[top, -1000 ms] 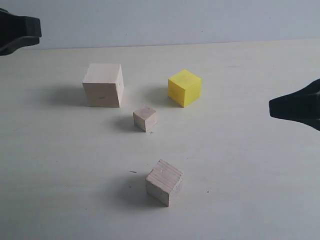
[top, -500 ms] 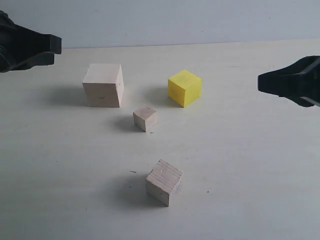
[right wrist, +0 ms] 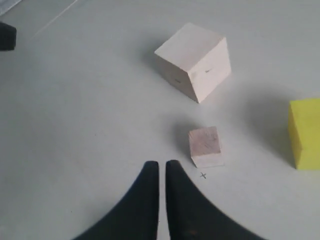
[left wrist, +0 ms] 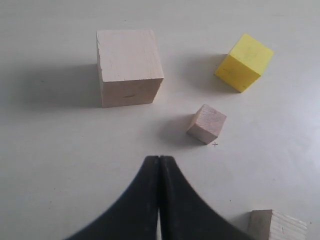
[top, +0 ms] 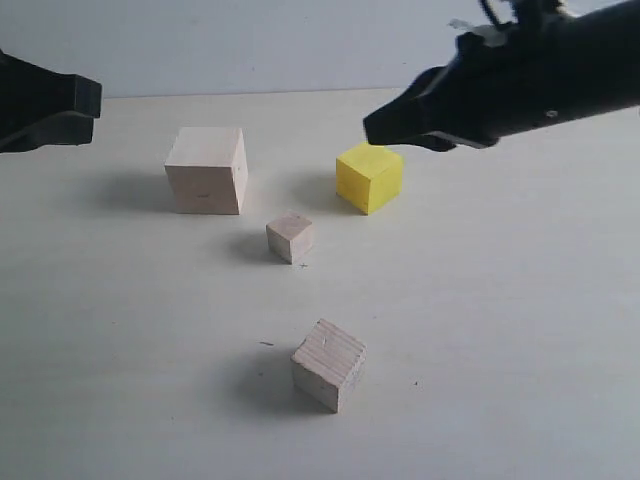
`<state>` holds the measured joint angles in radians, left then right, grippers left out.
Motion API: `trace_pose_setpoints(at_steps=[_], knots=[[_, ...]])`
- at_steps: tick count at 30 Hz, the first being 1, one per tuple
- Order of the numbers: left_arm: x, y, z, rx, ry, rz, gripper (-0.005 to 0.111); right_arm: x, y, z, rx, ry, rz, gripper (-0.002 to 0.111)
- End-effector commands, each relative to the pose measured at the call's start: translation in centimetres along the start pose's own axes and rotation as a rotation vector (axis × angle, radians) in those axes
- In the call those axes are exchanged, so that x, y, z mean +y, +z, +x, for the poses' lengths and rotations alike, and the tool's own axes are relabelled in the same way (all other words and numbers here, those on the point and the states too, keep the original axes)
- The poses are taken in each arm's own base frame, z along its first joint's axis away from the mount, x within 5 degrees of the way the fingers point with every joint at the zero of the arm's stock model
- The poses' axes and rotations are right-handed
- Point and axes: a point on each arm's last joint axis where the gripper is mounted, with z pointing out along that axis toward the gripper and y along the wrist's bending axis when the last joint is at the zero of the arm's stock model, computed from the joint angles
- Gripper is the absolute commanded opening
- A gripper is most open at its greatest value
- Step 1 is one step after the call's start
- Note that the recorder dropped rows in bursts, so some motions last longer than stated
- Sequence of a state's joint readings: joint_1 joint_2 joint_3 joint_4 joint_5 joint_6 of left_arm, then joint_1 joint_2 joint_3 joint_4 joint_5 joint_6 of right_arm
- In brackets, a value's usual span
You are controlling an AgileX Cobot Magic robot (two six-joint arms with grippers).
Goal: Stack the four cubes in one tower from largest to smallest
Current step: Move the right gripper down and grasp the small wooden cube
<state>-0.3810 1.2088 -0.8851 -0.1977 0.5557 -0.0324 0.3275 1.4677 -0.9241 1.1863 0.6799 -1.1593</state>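
Observation:
Four cubes stand apart on the pale table. The large wood cube (top: pixel 205 170) (left wrist: pixel 129 67) (right wrist: pixel 195 60) is at the back left and the yellow cube (top: pixel 369 176) (left wrist: pixel 244 62) (right wrist: pixel 305 132) at the back right. The small wood cube (top: pixel 290 238) (left wrist: pixel 206 123) (right wrist: pixel 205 145) sits between them, nearer the front. The medium grained cube (top: pixel 329 364) (left wrist: pixel 277 226) is nearest the front. My left gripper (top: pixel 92 105) (left wrist: pixel 159 159) is shut and empty at the far left. My right gripper (top: pixel 372 128) (right wrist: pixel 161 164) hovers high above the table, its fingers parted by a narrow gap and holding nothing.
The pale table (top: pixel 500 330) runs back to a grey wall (top: pixel 300 40). A small pen cross (top: pixel 303 266) marks the surface just in front of the small cube.
My right arm has swung leftward from the right edge, high above the table. My left gripper has shifted slightly along the left edge. The cubes have not moved.

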Motion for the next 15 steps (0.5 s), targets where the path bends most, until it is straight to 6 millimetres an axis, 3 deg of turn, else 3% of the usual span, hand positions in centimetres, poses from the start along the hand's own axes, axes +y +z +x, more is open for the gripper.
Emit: trace_pose_setpoints(at_steps=[1, 10, 15], knots=[[-0.3, -0.9, 0.1, 0.016, -0.005, 0.016, 0.0, 0.4, 4.2, -1.0, 0.128, -0.188, -0.04, 0.023], [-0.5, -1.6, 0.9, 0.086, -0.012, 0.025, 0.0, -0.5, 11.8, -0.8, 0.249, -0.298, -0.048, 0.064], [-0.5, -1.6, 1.0, 0.102, -0.012, 0.024, 0.0, -2.2, 14.8, -0.5, 0.277, -0.299, -0.033, 0.068]])
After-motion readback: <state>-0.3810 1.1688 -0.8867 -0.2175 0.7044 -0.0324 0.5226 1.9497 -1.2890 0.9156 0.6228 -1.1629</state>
